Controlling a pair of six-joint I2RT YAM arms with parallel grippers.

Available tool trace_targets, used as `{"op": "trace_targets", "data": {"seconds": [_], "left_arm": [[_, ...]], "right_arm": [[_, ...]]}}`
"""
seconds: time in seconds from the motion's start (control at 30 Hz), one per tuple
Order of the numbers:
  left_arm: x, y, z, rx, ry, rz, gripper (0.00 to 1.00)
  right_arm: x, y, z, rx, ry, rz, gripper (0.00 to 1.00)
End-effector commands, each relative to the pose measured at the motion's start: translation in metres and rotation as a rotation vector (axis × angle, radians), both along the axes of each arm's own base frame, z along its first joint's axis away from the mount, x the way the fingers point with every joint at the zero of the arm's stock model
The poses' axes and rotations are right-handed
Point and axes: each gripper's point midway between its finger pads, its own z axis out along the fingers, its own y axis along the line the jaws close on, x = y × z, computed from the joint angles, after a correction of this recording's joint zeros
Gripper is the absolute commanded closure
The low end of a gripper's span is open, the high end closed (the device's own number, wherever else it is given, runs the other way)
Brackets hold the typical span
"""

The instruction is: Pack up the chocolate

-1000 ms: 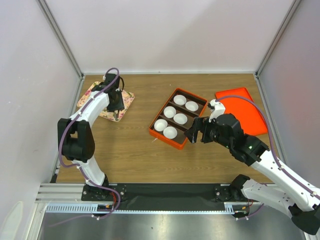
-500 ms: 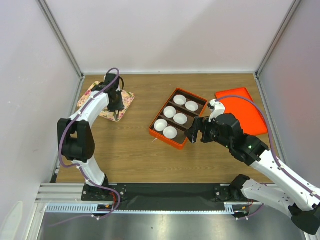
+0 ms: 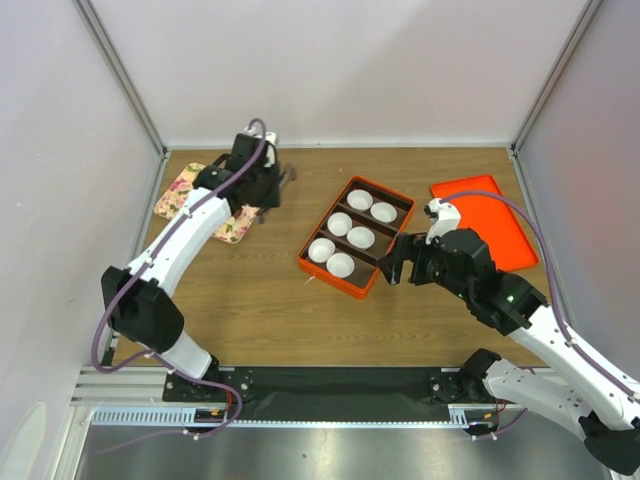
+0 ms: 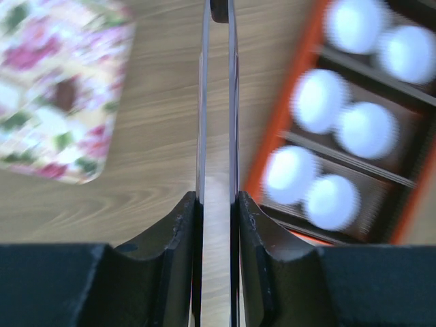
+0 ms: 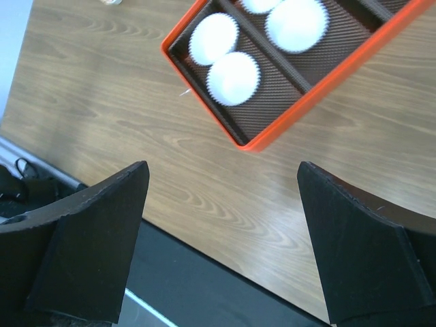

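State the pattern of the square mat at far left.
The square mat: pink-and-green floral print, clearest from left wrist.

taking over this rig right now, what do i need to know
Left gripper: shut on tongs with a small dark piece, apparently chocolate, at their tip, above bare wood between the floral mat and the orange box.
Right gripper: open, empty, above the box's near corner.
More chocolate lies on the mat, blurred.
Done: nothing packed; all six white cups look empty.
Left: drop the held piece into a cup, then fetch the rest.
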Motion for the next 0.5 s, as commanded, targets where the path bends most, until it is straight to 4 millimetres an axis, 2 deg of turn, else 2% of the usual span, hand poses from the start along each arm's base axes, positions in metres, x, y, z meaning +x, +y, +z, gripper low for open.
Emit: {"op": "trace_targets", "data": {"seconds": [0.0, 0.03, 0.17, 0.3, 0.33, 0.4, 0.43, 0.47], "left_arm": [[-0.011, -0.053, 0.056, -0.109, -0.144, -0.142, 0.77], [-0.016, -0.071, 0.060, -0.134, -0.156, -0.176, 0.77], [-0.026, -0.111, 0.073, -0.198, -0.200, -0.259, 0.76], [-0.034, -0.147, 0.075, -0.258, -0.212, -0.342, 0.76], [-0.033, -0.156, 0.067, -0.260, -0.192, -0.357, 0.76], [-0.036, -0.171, 0.066, -0.267, -0.197, -0.383, 0.77], [-0.036, -0.187, 0.055, -0.269, -0.178, -0.404, 0.77], [-0.034, -0.188, 0.048, -0.262, -0.165, -0.403, 0.78]], "right_arm": [[0.004, -0.021, 0.025, -0.002, -0.078, -0.069, 0.04], [0.003, -0.024, 0.027, -0.001, -0.086, -0.080, 0.04], [0.000, -0.035, 0.039, 0.020, -0.116, -0.113, 0.04], [-0.004, -0.044, 0.050, 0.045, -0.144, -0.137, 0.04], [-0.004, -0.044, 0.052, 0.049, -0.147, -0.139, 0.04], [-0.005, -0.046, 0.055, 0.055, -0.152, -0.145, 0.03], [-0.006, -0.048, 0.055, 0.053, -0.151, -0.148, 0.04], [-0.006, -0.048, 0.055, 0.053, -0.151, -0.148, 0.04]]}}
